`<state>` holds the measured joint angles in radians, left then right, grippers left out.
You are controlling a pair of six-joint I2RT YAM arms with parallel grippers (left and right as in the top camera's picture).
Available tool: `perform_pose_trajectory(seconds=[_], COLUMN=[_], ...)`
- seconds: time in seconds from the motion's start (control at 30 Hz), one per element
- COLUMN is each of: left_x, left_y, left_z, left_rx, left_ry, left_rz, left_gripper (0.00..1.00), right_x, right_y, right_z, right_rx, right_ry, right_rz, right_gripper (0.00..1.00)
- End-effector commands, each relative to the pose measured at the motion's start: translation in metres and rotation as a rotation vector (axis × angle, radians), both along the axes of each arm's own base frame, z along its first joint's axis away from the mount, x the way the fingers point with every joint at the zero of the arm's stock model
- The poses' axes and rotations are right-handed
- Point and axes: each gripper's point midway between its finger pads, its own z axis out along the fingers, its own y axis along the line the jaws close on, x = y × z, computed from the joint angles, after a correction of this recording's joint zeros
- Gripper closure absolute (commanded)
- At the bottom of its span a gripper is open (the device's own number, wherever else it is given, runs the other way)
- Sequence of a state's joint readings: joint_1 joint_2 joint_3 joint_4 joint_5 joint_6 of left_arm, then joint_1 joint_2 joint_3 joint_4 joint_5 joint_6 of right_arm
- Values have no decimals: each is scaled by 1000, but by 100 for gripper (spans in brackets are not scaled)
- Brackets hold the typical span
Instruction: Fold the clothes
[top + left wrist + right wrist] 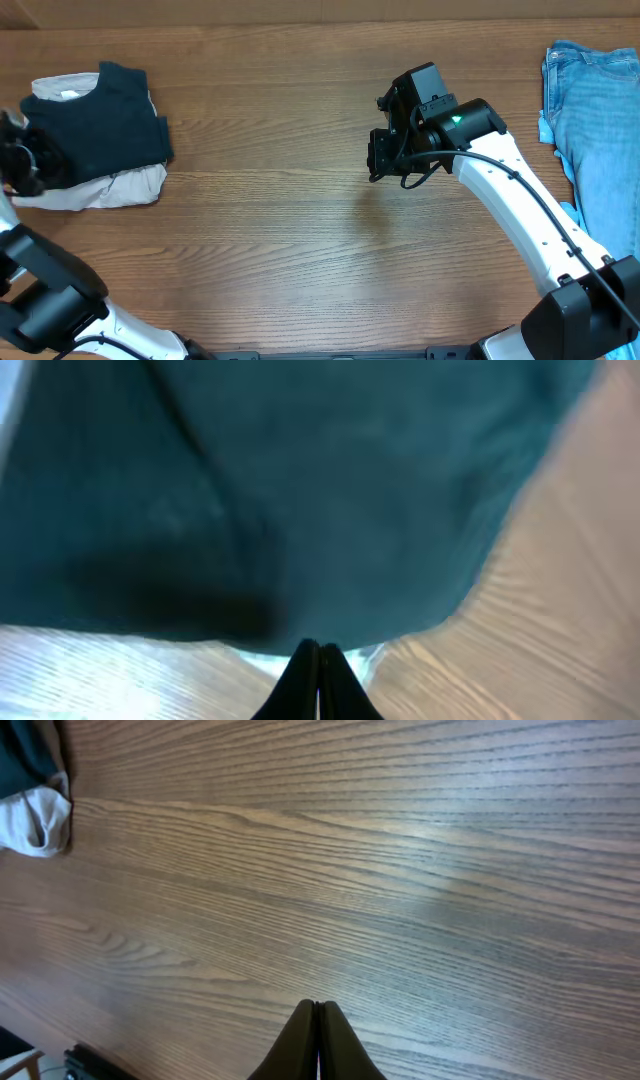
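Observation:
The black T-shirt (pixel 100 120) lies folded in a compact bundle at the table's far left, on top of pale beige trousers (pixel 110 188). No lettering shows. My left gripper (pixel 38 165) is at the bundle's left edge. In the left wrist view the dark cloth (pixel 300 490) fills most of the frame and the fingers (pixel 318 656) are shut together at its edge, with nothing seen between them. My right gripper (pixel 378 158) is shut and empty over bare wood mid-table (pixel 318 1012), far from the shirt. A corner of the shirt (pixel 25 755) shows in the right wrist view.
Light-blue denim jeans (pixel 595 130) lie at the table's right edge. A corner of the beige trousers (pixel 35 820) shows at the top left of the right wrist view. Brown wooden tabletop (pixel 280 230) stretches between the two piles.

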<state>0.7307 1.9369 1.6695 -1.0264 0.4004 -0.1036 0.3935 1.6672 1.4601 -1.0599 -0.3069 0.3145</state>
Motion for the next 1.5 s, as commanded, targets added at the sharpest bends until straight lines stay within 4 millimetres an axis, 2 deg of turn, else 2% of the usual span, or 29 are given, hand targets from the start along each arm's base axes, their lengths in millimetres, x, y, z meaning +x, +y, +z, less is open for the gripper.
perform_pose_trajectory(seconds=[0.0,0.03,0.1,0.2,0.27,0.33,0.37,0.43,0.47,0.53,0.63,0.67,0.7,0.73,0.8,0.83,0.87,0.93,1.03,1.1,1.2,1.3,1.37,1.4,1.43,1.47], left_x=[-40,-55,-65,-51,-32,-21,-13,-2,0,-2,-29,-45,-63,-81,-111,-126,-137,-148,-140,-137,-134,-131,-128,-128,-127,-126], left_y=[21,32,35,29,27,26,20,-15,-28,-67,-141,-161,-176,-193,-224,-231,-233,-234,-233,-233,-233,-233,-232,-232,-232,-232], left_z=[-60,-73,-81,-62,-3,38,66,101,110,140,202,216,225,231,230,224,218,209,210,208,205,202,199,199,198,197], left_rx=[65,97,61,-33,-32,12,39,7,7,111,386,470,543,579,552,524,502,477,483,478,472,466,462,461,459,458], left_ry=[189,237,236,114,-23,-103,-162,-253,-272,-287,-327,-324,-311,-305,-299,-266,-225,-170,-181,-171,-157,-145,-135,-133,-130,-127], left_rz=[174,239,271,246,184,146,104,-22,-71,-214,-407,-451,-480,-520,-620,-640,-652,-663,-660,-663,-666,-669,-671,-671,-672,-673], left_gripper=[94,93,96,96,96,94,91,88,87,80,66,57,43,36,0,0,0,0,0,0,0,0,0,0,0,0], right_x=[2,2,2,2,2,3,3,4,5,11,27,29,28,22,6,-8,-21,-41,-66,-72,-82,-84,-96,-99,-98,-92], right_y=[0,0,0,0,-1,0,-1,0,0,-6,-39,-52,-65,-80,-97,-101,-103,-107,-111,-104,-82,-83,-91,-99,-108,-118], right_z=[4,4,4,4,4,4,4,5,5,18,76,100,124,148,176,185,189,188,179,177,181,177,163,163,169,189], right_rx=[2,2,2,2,1,1,1,3,5,12,-2,2,13,18,29,33,32,25,7,44,161,155,91,43,5,-16], right_ry=[-10,-10,-9,-11,-12,-12,-13,-20,-25,-67,-257,-331,-416,-494,-569,-586,-583,-558,-491,-463,-419,-401,-342,-358,-412,-545], right_rz=[-6,-6,-6,-5,-2,-3,-3,-1,0,-6,-91,-125,-140,-161,-199,-204,-204,-202,-199,-183,-106,-107,-116,-138,-162,-204], right_gripper=[95,95,95,95,95,95,95,95,95,95,93,90,82,60,33,26,0,0,0,0,0,0,0,0,0,0])
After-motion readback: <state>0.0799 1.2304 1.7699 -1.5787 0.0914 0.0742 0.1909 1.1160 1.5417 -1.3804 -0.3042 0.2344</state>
